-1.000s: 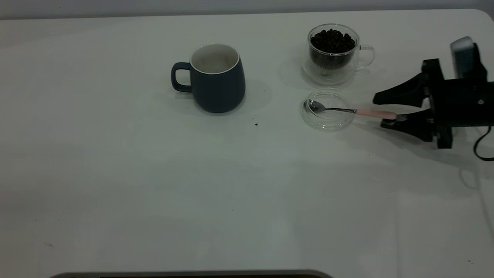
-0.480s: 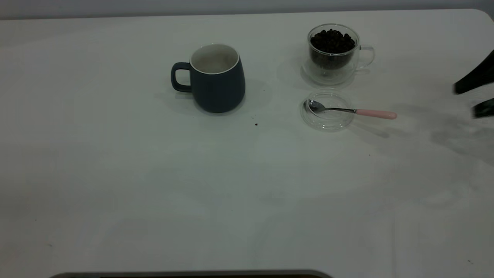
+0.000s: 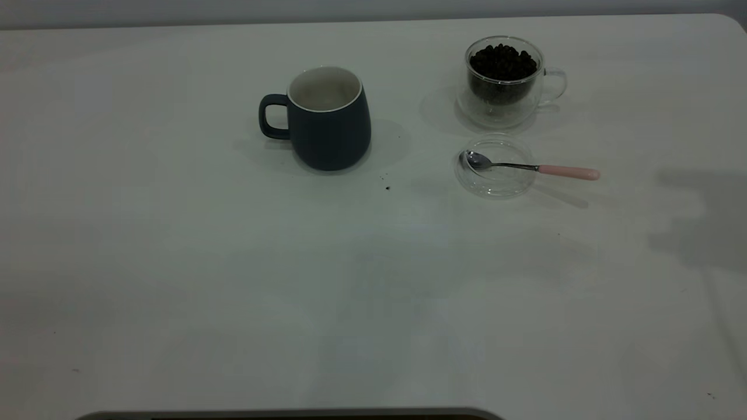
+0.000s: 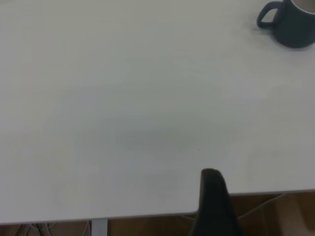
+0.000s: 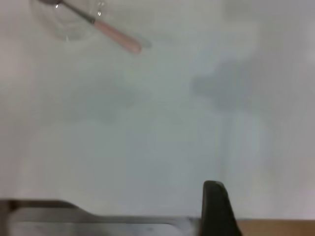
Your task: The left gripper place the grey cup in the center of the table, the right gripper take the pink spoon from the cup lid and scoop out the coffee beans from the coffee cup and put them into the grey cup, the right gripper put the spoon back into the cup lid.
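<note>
The grey cup (image 3: 330, 119) stands upright left of centre at the back of the table (image 3: 373, 291), its handle pointing left; the left wrist view catches it far off (image 4: 295, 24). To its right the coffee cup (image 3: 505, 79) holds the coffee beans (image 3: 503, 61). Just in front of that lies the cup lid (image 3: 495, 166). The pink spoon (image 3: 534, 168) rests with its bowl in the lid and its pink handle sticking out to the right. The right wrist view shows the spoon (image 5: 115, 35) and lid (image 5: 69, 19) at a distance. Neither gripper appears in the exterior view. The left gripper (image 4: 212, 201) and right gripper (image 5: 216, 209) hang near table edges.
A dark speck (image 3: 387, 188) lies between the grey cup and the lid. A faint shadow (image 3: 700, 221) falls on the table's right side. The table's front edge (image 4: 147, 216) and brown floor beyond it show in the left wrist view.
My right gripper, open beside the spoon's pink handle a second ago, has drawn back to the right and left the exterior view. The spoon stayed on the lid.
</note>
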You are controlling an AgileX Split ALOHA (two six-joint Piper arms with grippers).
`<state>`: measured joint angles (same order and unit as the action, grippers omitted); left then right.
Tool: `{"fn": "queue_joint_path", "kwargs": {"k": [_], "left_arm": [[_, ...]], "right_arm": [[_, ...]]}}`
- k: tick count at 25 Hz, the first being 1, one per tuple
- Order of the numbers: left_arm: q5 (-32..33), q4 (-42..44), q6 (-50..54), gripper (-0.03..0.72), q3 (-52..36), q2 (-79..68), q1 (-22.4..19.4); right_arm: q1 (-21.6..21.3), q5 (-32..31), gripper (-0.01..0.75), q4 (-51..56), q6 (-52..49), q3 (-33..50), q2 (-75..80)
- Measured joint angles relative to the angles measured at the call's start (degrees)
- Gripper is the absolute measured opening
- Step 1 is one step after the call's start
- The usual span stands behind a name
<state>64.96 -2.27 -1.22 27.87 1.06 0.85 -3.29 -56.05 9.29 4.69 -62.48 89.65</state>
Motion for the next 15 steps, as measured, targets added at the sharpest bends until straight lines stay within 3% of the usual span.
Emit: {"fn": "queue_joint_path", "kwargs": {"k": [7, 15], "left_arm": [[0.0, 0.0, 0.0, 0.565, 0.0, 0.0, 0.0], [0.0, 0.0, 0.0, 0.565, 0.0, 0.0, 0.0]], "right_arm": [[6.2, -7.7, 0.519, -3.6, 0.4, 0.0, -14.3], [6.8, -11.8, 0.519, -4.3, 3.9, 1.0, -27.9]]}}
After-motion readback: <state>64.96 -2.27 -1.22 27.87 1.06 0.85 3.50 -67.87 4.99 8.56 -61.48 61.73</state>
